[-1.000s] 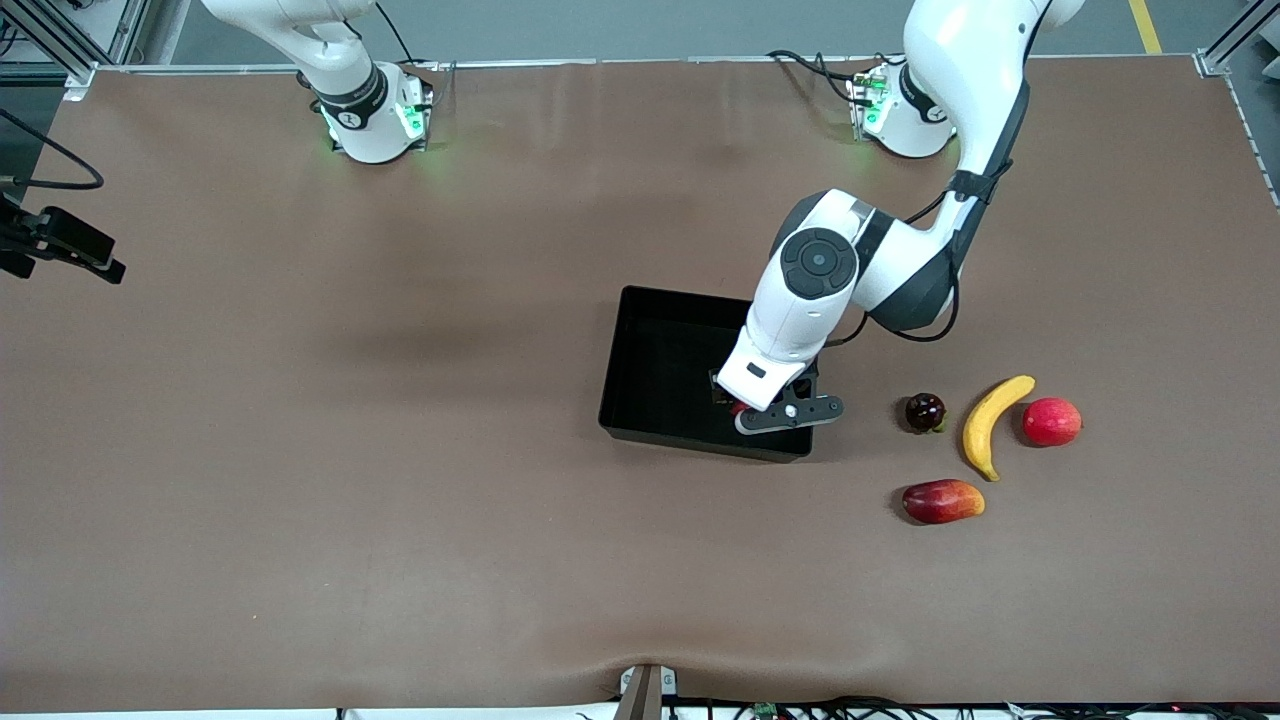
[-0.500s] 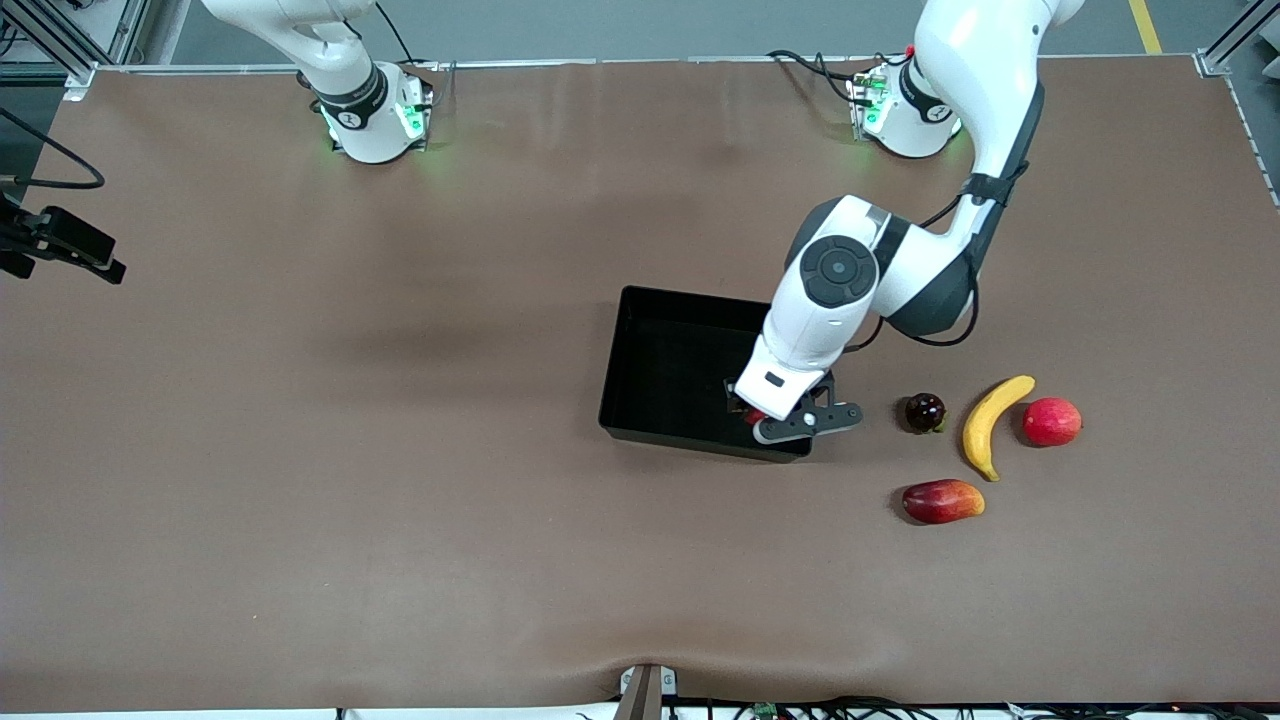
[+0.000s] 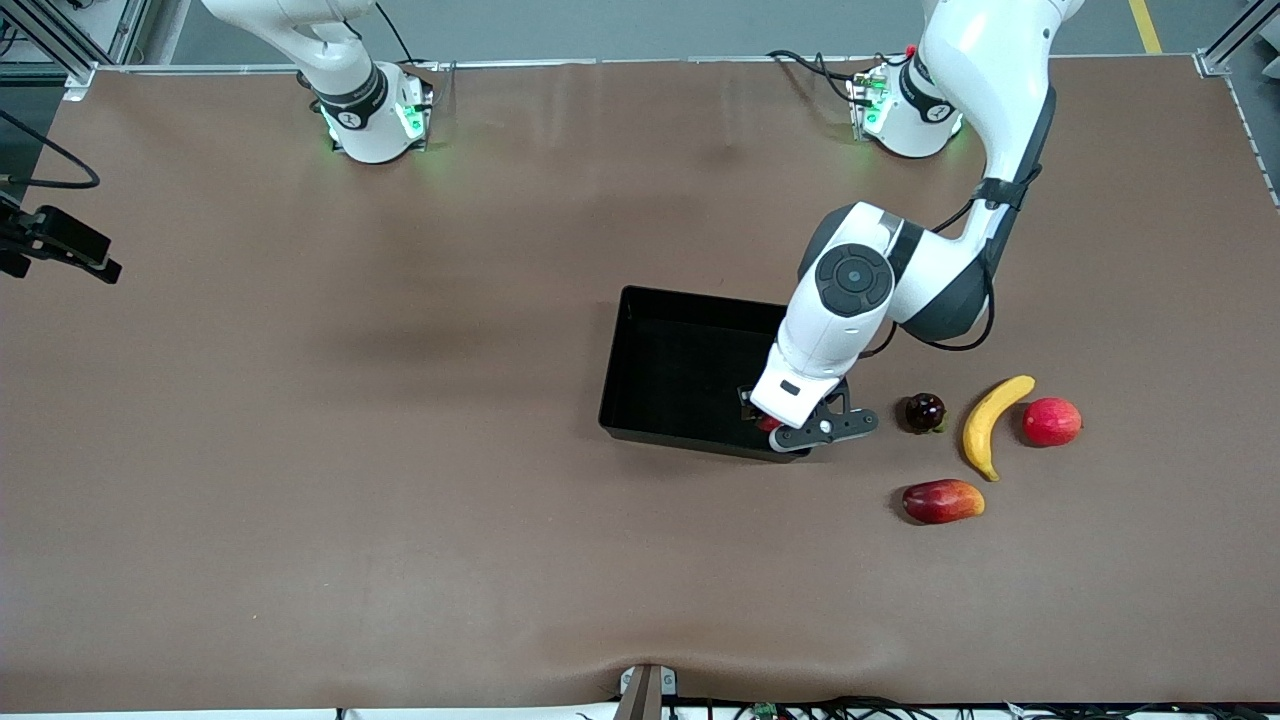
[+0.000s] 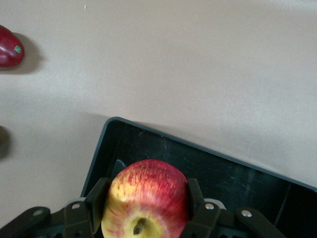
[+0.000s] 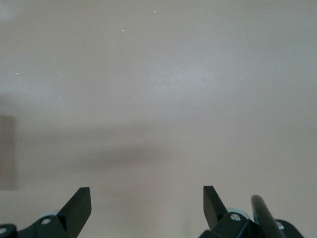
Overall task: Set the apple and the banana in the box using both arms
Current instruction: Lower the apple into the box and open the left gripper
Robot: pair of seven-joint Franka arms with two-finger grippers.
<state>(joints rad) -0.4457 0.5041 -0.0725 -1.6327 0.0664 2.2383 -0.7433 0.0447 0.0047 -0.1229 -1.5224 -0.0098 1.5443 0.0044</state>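
**Apple held over the corner of the box**

The apple (image 4: 146,198) is gripped between the two fingers (image 4: 97,198) of the left gripper (image 3: 772,424), one finger pressed against each side of the fruit. In the left wrist view its stem dimple and pale yellow patch are turned toward the camera, with red streaks across the rest of the skin. In the front view only a sliver of red is seen beneath the wrist of the left arm (image 3: 850,290). The apple is held over the box (image 3: 660,375), above the corner that lies nearest the front camera and toward the left arm's end of the table. Whether it touches the floor of the box cannot be told.

The banana (image 3: 990,425) is lying on the table (image 3: 400,450), outside the box and toward the left arm's end of the table from it. A small dark red fruit (image 3: 925,412) is placed between the box and the banana. A pinkish-red round fruit (image 3: 1051,421) is set just beside the banana, on the side away from the box. A red-and-orange mango-like fruit (image 3: 942,500) is found nearer to the front camera than the box's near wall, close to the banana's lower tip.

The right gripper (image 5: 147,206) is kept with its fingers spread wide and nothing between them, over bare table, well apart from the box; the right arm (image 3: 330,60) is waiting.
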